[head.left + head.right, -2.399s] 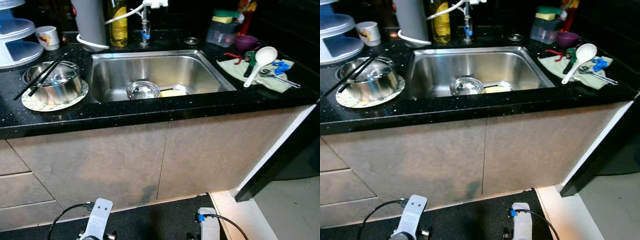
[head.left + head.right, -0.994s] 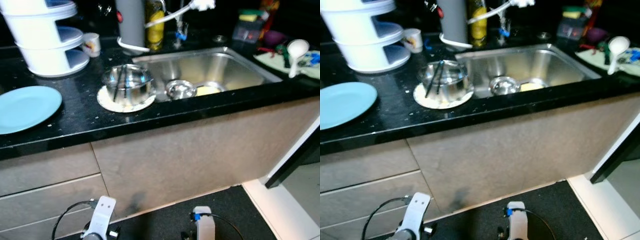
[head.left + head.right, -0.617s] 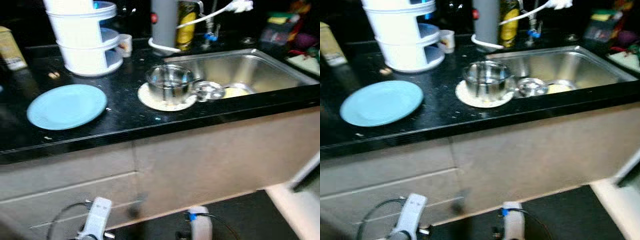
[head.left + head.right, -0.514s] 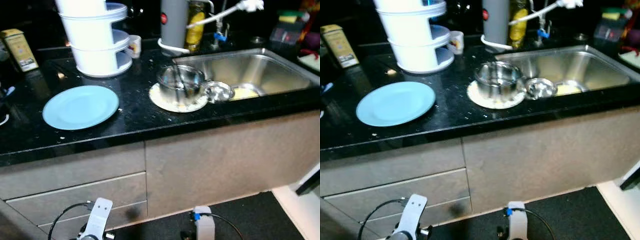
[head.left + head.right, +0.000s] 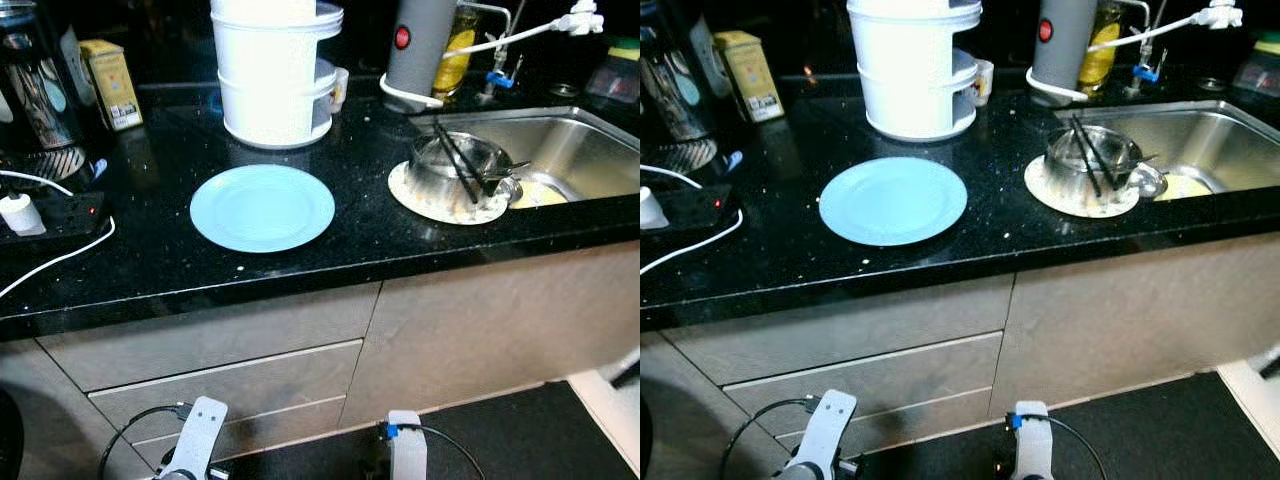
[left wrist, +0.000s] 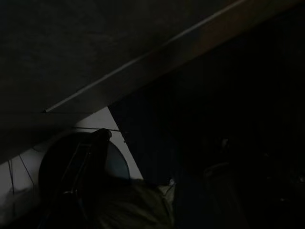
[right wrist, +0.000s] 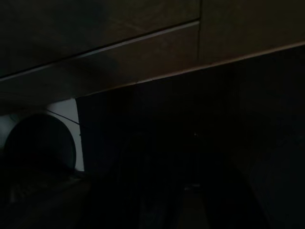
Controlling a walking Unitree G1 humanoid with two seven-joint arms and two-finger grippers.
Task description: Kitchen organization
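Fingers: state can't be told, both arms hang idle below the table (image 5: 160, 270), wrist views too dark. Up top we have the blue plate (image 5: 262, 207) near-centre, and right of it the steel bowl (image 5: 455, 170) with chopsticks (image 5: 456, 160) on a round mat (image 5: 447, 203) at the sink (image 5: 570, 150) edge. Risk: nudging the bowl could tip the chopsticks into the sink.

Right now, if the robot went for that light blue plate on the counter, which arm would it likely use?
Probably the left. The blue plate lies left of centre on the black counter, more in line with the left arm than the right arm. Both hang low by the drawers, so it's a modest edge.
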